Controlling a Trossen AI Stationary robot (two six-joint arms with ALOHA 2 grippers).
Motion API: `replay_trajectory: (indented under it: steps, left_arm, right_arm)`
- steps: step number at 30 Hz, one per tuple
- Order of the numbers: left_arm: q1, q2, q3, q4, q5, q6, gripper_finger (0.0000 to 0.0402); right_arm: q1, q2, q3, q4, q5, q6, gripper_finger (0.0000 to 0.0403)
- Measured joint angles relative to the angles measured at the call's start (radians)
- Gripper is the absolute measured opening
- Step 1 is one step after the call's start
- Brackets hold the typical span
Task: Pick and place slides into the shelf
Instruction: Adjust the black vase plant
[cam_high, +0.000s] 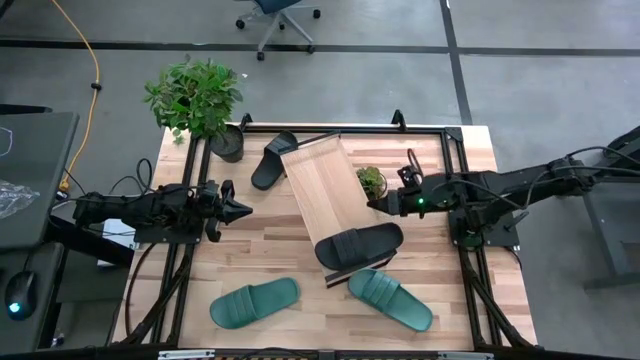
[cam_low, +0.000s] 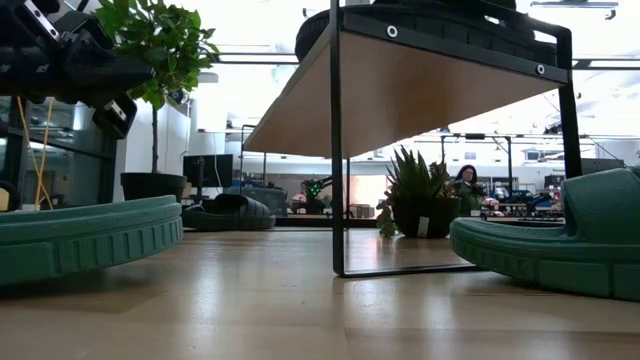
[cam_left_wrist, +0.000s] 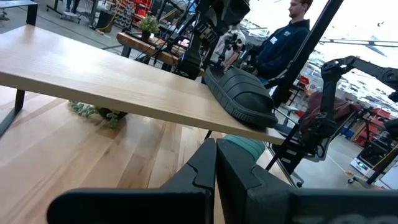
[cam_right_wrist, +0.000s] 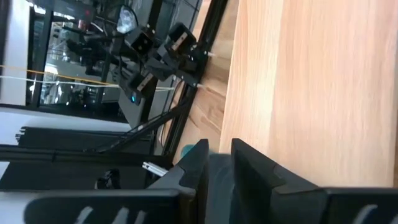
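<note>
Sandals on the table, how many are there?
4. One black rubber slide sandal lies on the light-wood plank shelf, another black one beside the shelf's far end, and two teal green ones sit near the table's front edge.

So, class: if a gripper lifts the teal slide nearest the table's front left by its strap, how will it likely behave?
The teal slide looks like thick moulded rubber, so it probably bends a little without flopping. Its ribbed strap should resist slipping. Lying flat on its sole on the table, it seems unlikely to roll or tip when pushed.

potted plant (cam_high: 197, 98), small plant (cam_high: 371, 181), office chair (cam_high: 277, 18), person (cam_left_wrist: 287, 37)
</note>
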Motion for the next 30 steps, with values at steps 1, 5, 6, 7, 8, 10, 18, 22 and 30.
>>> replay_trajectory:
  steps: [1,5,6,7,8,10,18,22,30]
  left_arm:
    - [0.000,0.000,0.000,0.000,-0.001,0.000,0.0001]
    - [0.000,0.000,0.000,0.000,-0.001,-0.010,0.0001]
    - [0.000,0.000,0.000,0.000,-0.001,-0.011,0.0001]
    - [0.000,0.000,0.000,0.000,-0.001,-0.011,0.0001]
    - [0.000,0.000,0.000,0.000,-0.001,-0.011,0.0001]
    - [0.000,0.000,0.000,0.000,-0.001,-0.012,0.0001]
    - [0.000,0.000,0.000,0.000,-0.002,-0.020,0.0001]
    - [0.000,0.000,0.000,0.000,0.010,-0.037,0.0001]
    - [0.000,0.000,0.000,0.011,0.069,-0.038,0.0001]
  right_arm:
    - [-0.008,-0.005,0.000,-0.003,-0.004,-0.013,0.0060]
    - [-0.045,-0.036,0.000,-0.035,-0.053,-0.063,0.0060]
    - [-0.055,-0.049,0.000,-0.052,-0.070,-0.075,0.0060]
    - [-0.064,-0.063,0.000,-0.069,-0.084,-0.084,0.0060]
    - [-0.071,-0.079,0.000,-0.091,-0.091,-0.091,0.0060]
    - [-0.082,-0.113,0.000,-0.135,-0.093,-0.094,0.0060]
    - [-0.116,-0.282,0.000,-0.325,-0.082,-0.133,0.0060]
    - [-0.122,-0.349,-0.001,-0.377,-0.082,-0.086,0.0060]
    - [0.001,-0.294,-0.001,-0.214,-0.038,-0.120,0.0060]
